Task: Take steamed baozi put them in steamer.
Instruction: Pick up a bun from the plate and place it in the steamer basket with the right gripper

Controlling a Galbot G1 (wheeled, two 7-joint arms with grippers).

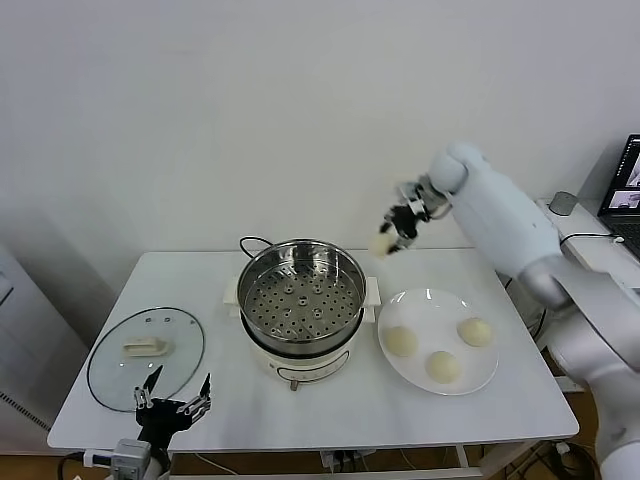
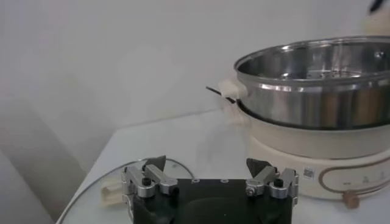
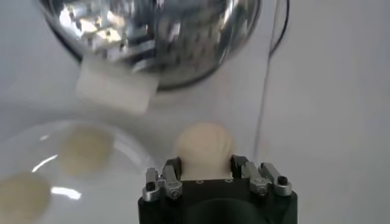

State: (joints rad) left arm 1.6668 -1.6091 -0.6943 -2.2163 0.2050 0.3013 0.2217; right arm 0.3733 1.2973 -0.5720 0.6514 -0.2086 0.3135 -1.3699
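Baozi (image 3: 204, 146) hangs in right pincer (image 3: 205, 165) beside steamer (image 1: 300, 290).

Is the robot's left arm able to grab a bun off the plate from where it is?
Probably not easily. The left gripper sits open at the table's near edge by the glass lid, and the steamer stands between it and the buns on the plate.

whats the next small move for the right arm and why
Probably carry it left until over the steamer, then lower. The right pincer holds a bun in the air beside the pot's far right rim, not above its empty tray; three buns wait on the plate.
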